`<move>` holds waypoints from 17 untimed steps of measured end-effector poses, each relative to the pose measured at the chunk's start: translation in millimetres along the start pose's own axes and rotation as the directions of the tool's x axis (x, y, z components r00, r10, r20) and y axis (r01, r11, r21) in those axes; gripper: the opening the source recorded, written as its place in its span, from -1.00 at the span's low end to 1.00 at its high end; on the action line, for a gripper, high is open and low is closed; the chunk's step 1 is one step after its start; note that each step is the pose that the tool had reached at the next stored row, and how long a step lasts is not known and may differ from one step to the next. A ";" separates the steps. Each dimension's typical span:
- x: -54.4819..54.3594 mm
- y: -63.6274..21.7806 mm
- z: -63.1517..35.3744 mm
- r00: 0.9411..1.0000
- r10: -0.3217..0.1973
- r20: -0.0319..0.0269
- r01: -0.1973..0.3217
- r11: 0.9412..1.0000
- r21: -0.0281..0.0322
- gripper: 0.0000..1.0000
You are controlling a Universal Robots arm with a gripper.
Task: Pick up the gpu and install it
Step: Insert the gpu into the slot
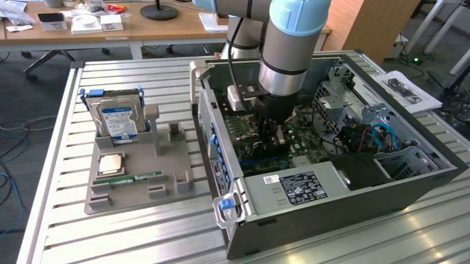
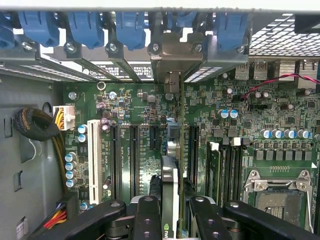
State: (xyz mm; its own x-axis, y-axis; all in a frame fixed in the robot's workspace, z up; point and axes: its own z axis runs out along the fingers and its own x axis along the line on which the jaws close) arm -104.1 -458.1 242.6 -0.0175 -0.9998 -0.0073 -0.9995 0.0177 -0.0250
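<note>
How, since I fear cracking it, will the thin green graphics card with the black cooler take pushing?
Probably stiff: the thin green graphics card stands straight on edge in the claw. Likely fragile: exposed board edge. Apt to tip if released, being narrow.

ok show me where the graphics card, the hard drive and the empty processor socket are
graphics card [image 2: 170,175]: wrist view, its edge between the fingers
hard drive [image 1: 118,120]: exterior view, blue label
processor socket [image 2: 272,199]: wrist view, middle of the socket
</note>
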 end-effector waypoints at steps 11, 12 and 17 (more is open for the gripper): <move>0.0 0.0 0.0 1.000 0.000 0.000 0.000 1.000 0.000 -0.32; 0.0 0.0 0.0 1.000 0.000 0.000 0.000 1.000 0.000 -0.32; 0.0 -0.1 -6.2 1.000 0.000 0.000 0.000 1.000 0.000 -0.32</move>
State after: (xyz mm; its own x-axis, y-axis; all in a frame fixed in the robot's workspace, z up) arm -104.1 -458.1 248.8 -0.0175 -0.9998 -0.0072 -0.9995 0.0177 -0.0250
